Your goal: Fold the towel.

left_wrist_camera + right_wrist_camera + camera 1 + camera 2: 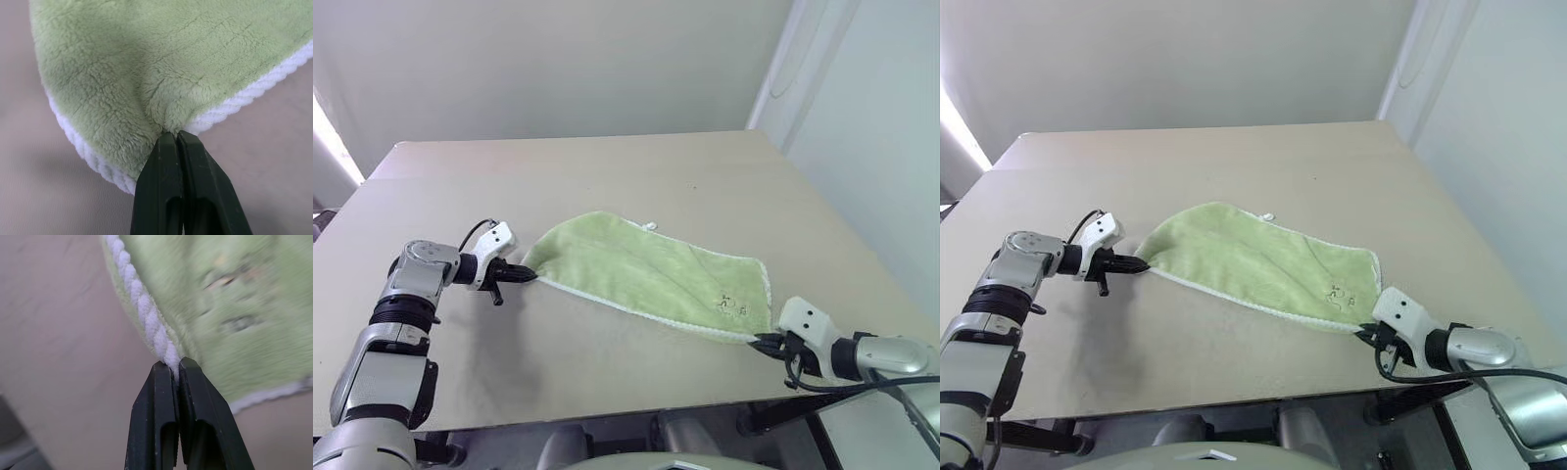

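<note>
The towel [646,272], light yellow-green with white stitched edging, lies folded over on the tan table [607,176], stretched from left to near right. A small white loop tag [649,227] sticks out at its far edge and a dark logo [728,304] sits near its right corner. My left gripper [530,277] is shut on the towel's left corner; the left wrist view shows green pile [166,73] pinched between the black fingers [161,186]. My right gripper [762,342] is shut on the white edging [146,313] at the near right corner, close to the table's front edge.
The table's front edge [607,411] runs just below the right gripper, and its right edge [842,225] lies close to the right arm. A pale wall stands behind the table. Bare tabletop stretches beyond the towel toward the far side.
</note>
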Controlling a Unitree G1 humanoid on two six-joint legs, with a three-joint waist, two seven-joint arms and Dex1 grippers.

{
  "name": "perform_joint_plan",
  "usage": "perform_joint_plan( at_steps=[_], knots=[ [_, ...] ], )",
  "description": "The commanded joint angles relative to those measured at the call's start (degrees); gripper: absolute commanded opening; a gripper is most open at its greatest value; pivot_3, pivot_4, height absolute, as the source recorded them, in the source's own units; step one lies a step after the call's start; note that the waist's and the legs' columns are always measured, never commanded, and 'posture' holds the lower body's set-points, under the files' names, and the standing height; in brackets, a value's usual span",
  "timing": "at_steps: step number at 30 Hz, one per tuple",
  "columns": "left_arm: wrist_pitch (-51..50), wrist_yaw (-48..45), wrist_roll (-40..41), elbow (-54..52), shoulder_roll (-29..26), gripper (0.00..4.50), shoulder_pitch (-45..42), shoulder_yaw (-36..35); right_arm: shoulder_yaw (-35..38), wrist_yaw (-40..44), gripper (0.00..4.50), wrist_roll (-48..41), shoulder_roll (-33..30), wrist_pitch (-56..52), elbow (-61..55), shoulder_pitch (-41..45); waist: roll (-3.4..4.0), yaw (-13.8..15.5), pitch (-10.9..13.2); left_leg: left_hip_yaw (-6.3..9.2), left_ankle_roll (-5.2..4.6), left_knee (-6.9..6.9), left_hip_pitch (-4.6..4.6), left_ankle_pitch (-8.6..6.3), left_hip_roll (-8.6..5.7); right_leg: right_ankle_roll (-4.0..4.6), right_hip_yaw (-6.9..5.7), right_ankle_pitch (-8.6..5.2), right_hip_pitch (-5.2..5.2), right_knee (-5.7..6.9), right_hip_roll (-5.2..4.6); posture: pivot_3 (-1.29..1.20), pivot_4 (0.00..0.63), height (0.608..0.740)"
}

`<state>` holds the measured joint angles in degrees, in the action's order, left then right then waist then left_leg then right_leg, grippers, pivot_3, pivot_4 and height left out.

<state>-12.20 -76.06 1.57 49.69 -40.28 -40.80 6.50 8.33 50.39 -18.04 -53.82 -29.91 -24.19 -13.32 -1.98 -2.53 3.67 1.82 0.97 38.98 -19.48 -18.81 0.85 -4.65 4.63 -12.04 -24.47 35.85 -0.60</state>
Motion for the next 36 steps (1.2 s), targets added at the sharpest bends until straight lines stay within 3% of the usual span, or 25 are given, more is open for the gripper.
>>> perform_joint_plan(
  at_steps=[1,10,15,19,23,27,32,36],
  knots=[
    [-6.5,-0.1,4.1,1.9,-1.7,0.0,-6.7,-5.1,3.2,-1.9,0.03,0.3,1.3,2.8,2.3,4.9,-0.12,0.0,0.1,0.0,0.0,0.01,0.01,0.0,0.0,0.0,0.0,0.0,0.0,0.01,0.0,0.0,0.0,0.712],
    [-14.1,7.3,10.5,11.4,1.0,0.0,-23.4,-14.4,4.7,-14.9,0.03,3.1,9.7,7.3,16.0,27.5,-0.06,-0.1,0.1,0.02,0.0,0.04,0.01,0.0,-0.03,0.0,0.0,0.01,0.02,0.05,-0.01,0.0,0.0,0.712],
    [-7.8,20.9,12.4,19.7,4.6,0.0,-32.9,-20.5,1.6,-21.8,0.03,10.0,13.2,16.9,34.0,44.6,0.08,-0.1,0.2,0.0,-0.01,0.03,0.0,0.01,-0.07,0.0,0.04,0.04,0.01,0.05,-0.04,0.0,0.0,0.712],
    [0.0,31.0,10.1,23.3,6.7,0.0,-36.8,-20.9,-0.2,-25.9,0.03,14.3,14.5,25.4,49.9,57.1,0.27,-0.2,0.3,-0.02,-0.01,-0.06,0.01,0.0,-0.07,-0.02,0.08,0.07,-0.02,0.06,-0.04,0.0,0.0,0.712],
    [4.2,32.7,6.7,24.9,4.9,0.0,-40.2,-18.9,-1.4,-28.0,0.03,16.8,14.8,32.7,62.1,66.1,0.32,-0.6,0.4,-0.01,-0.01,-0.18,-0.09,0.01,-0.07,-0.04,0.09,0.28,-0.19,0.12,-0.02,0.0,0.0,0.712],
    [5.0,19.0,1.5,24.2,-0.3,0.0,-40.1,-13.4,-1.0,-21.3,0.03,13.5,14.7,33.1,61.5,65.0,0.36,-1.6,0.4,0.0,-0.01,-0.41,-0.17,0.01,-0.09,-0.08,0.09,0.22,-0.28,0.04,-0.03,0.0,0.0,0.712],
    [5.5,4.3,-2.2,22.1,-5.5,0.0,-34.0,-8.4,-0.1,-14.4,0.03,9.6,13.7,27.5,50.1,52.3,0.39,-1.6,0.3,-0.04,-0.01,-0.81,0.0,0.01,-0.15,-0.06,0.16,0.12,-0.26,-0.04,-0.06,0.0,0.0,0.712],
    [2.9,-0.2,-1.9,18.4,-3.5,0.0,-25.6,-6.9,-0.7,-13.8,0.03,8.7,15.0,22.9,40.8,44.1,0.44,-1.5,0.4,-0.05,-0.02,-0.71,-0.01,0.02,-0.16,-0.01,0.17,0.0,-0.33,0.24,-0.08,0.0,0.0,0.712]
  ],
)
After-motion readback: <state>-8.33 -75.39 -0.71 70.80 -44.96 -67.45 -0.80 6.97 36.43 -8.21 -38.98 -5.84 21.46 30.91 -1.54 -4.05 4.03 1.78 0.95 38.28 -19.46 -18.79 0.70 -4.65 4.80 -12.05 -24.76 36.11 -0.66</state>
